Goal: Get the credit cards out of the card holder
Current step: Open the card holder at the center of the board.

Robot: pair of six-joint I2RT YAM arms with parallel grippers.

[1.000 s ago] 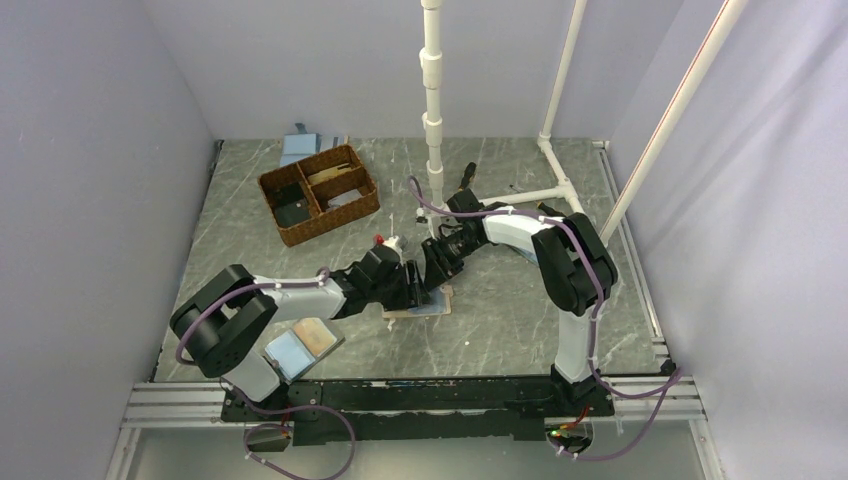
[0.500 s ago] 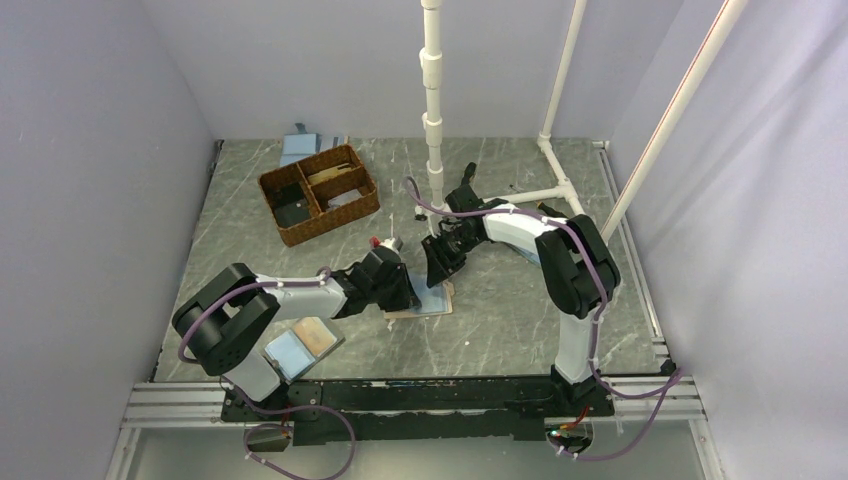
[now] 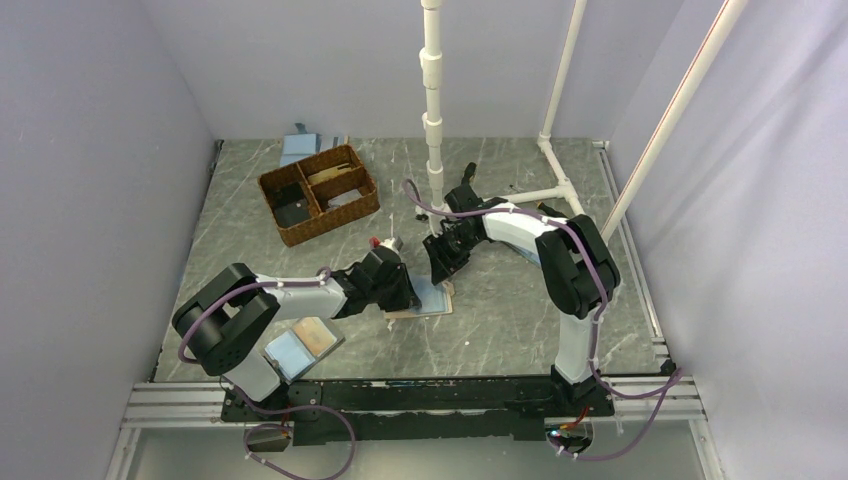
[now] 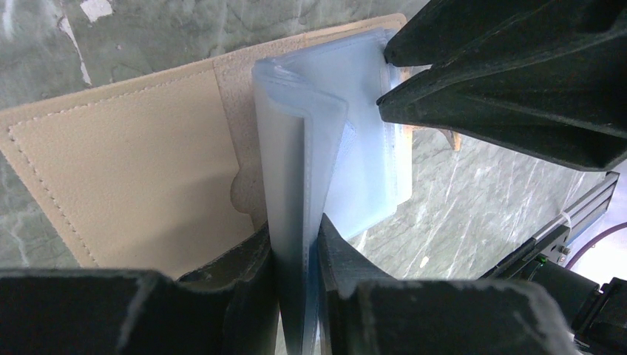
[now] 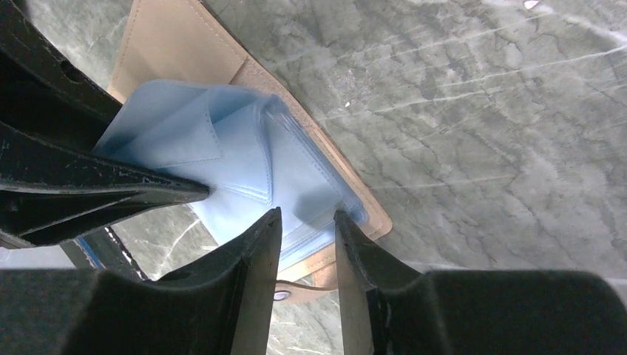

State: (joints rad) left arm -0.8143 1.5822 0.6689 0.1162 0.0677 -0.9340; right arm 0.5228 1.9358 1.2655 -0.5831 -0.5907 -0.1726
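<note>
The card holder lies open on the table between the arms. Its tan inner panel lies flat and its light-blue plastic sleeves stand up from it. My left gripper is shut on the sleeves, pinching them between its fingertips in the left wrist view. My right gripper hovers just above the holder's far side, open and empty. In the right wrist view its jaws stand a little apart over the sleeves. I cannot make out any single card.
A brown wicker basket with compartments stands at the back left, with blue items behind it. Another folder with a brown half lies by the left arm's base. A white pipe post rises behind the right gripper.
My right gripper has stayed about where it was, low over the holder beside the sleeves. The left gripper has shifted slightly right and still pinches the sleeves.
</note>
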